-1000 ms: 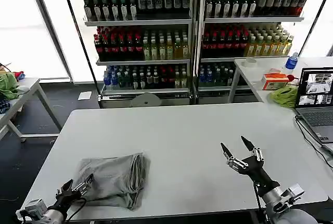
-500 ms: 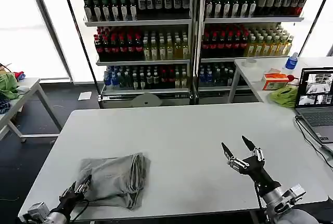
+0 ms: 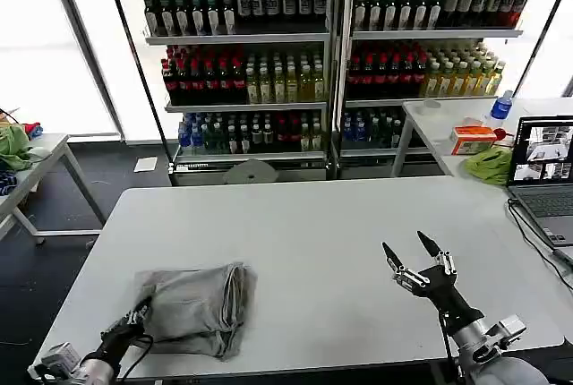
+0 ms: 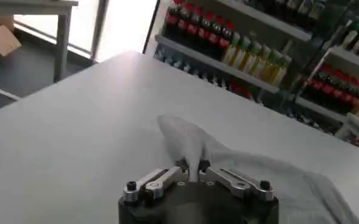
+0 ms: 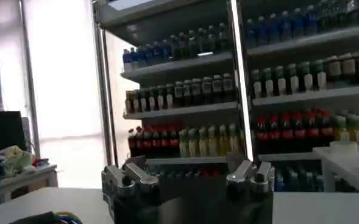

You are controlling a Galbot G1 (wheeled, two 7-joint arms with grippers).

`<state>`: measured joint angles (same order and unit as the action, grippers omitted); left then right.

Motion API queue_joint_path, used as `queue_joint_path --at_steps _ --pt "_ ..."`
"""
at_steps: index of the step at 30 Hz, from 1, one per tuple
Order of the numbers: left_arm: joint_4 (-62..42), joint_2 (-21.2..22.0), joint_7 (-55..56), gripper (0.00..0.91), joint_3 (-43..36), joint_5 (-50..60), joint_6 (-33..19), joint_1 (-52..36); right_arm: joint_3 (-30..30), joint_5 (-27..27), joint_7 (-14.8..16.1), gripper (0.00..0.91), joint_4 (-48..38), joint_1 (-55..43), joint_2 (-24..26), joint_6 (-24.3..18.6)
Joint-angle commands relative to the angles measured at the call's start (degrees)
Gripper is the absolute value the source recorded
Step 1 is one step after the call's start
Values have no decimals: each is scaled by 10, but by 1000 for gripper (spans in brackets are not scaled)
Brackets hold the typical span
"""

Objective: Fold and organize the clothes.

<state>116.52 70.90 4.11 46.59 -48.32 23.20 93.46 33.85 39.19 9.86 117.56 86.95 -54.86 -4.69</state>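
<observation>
Left gripper (image 3: 139, 316): sitting at the near left edge of the white rectangular table (image 3: 340, 224), fingers closing tight on a pinched corner of the folded light grey cotton shirt (image 3: 195, 309); in the left wrist view the gripper (image 4: 191, 170) is clamping a raised ridge of the shirt (image 4: 240, 167).

Shirt: lying as a folded bundle on the table's near left part, long axis running roughly left to right, folded layered edge facing right. Since a second ago the left gripper has been drawing back toward the table edge, and the shirt's near left corner is pulling with it.

Right gripper (image 3: 414, 253): hovering over the table's near right part, fingers spread wide, holding nothing, position unchanged.
</observation>
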Motion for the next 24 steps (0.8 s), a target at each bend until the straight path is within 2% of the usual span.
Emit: queue_joint_path --at_steps 1,4,8,13,16,18,21,23,24 --pt "-1 -29 -16 10 144 -61 12 11 -4 3 -1 907 -5 -13 1 -1" --pt "-15 -45 -40 10 214 -61 24 16 -9 6 -3 907 -9 -21 1 -1" --pt "-38 -93 -83 10 287 -49 45 15 -16 7 -5 907 -14 -30 3 -3" --pt "-22 -154 -95 10 324 -31 62 46 -21 7 -7 907 -21 -32 6 -10" --pt "6 -166 -91 10 330 -34 70 51 -22 8 -8 907 -26 -34 5 -13" --pt "31 -167 -89 10 324 -36 76 50 -23 8 -8 907 -28 -34 3 -15" --pt "90 -160 -47 10 273 -36 78 53 -26 7 -7 907 -32 -31 2 -20" --pt "138 -126 1 10 194 -31 79 58 -28 6 -9 907 -37 -30 0 -25" --pt "164 -114 35 10 124 -27 78 56 -28 6 -10 907 -39 -30 -2 -25"
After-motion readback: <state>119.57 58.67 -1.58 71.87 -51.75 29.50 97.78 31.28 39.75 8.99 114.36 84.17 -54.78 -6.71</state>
